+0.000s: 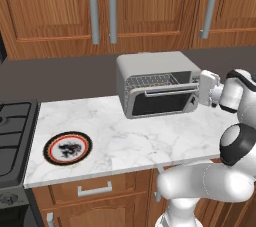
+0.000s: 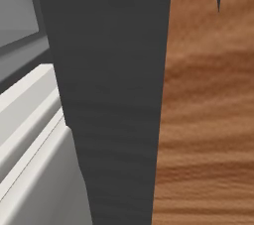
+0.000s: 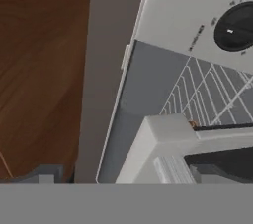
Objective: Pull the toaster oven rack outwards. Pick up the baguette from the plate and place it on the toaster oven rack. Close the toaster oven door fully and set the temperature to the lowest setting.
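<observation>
Toaster oven (image 1: pixel 155 82) stood at the back of the marble desk (image 1: pixel 150 138), under the wooden wall cabinets (image 1: pixel 125 6). The toaster oven door (image 1: pixel 162 102) hung partly open, tilted forward from its top edge, and through the gap above it the toaster oven rack (image 1: pixel 152 80) showed as a wire grid inside the cavity. In the hand view the rack (image 3: pixel 207 97) lay beyond the door's grey top edge, with a dark round knob (image 3: pixel 236 28) on the pale front panel further off. A small golden-brown bit at the door's edge in that view was too small to identify. The plate (image 1: pixel 67 147) sat near the left front of the desk, beside the stove (image 1: pixel 15 131), well apart from the oven, with nothing on it. The pincer (image 1: pixel 206 88) hovered just beside the oven's right front corner, its jaws spread wide and grasping nothing.
</observation>
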